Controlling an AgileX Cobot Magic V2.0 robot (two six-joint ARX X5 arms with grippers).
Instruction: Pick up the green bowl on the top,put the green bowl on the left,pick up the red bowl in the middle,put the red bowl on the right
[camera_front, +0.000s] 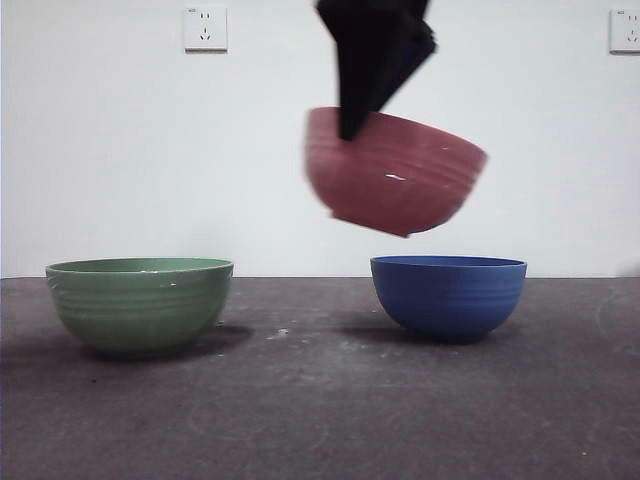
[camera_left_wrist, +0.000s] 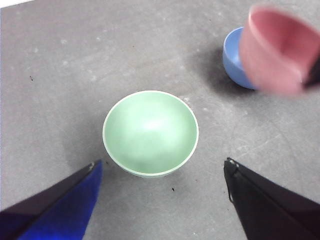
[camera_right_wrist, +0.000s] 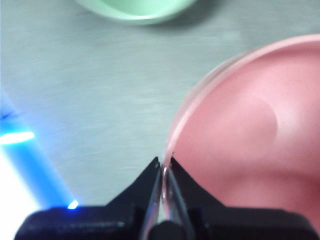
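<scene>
Your right gripper (camera_right_wrist: 164, 167) has its two black jaws pinched tight on the rim of the round pinkish-red ribbed bowl (camera_front: 395, 172); one jaw sits inside the rim, the other outside. You hold that bowl tilted in the air, above the round blue bowl (camera_front: 448, 296) and clear of it. The round muted-green ribbed bowl (camera_front: 139, 303) stands upright on the grey table (camera_front: 320, 400), well apart to the side. Your left gripper (camera_left_wrist: 162, 200) hangs above it, jaws spread wide and empty.
</scene>
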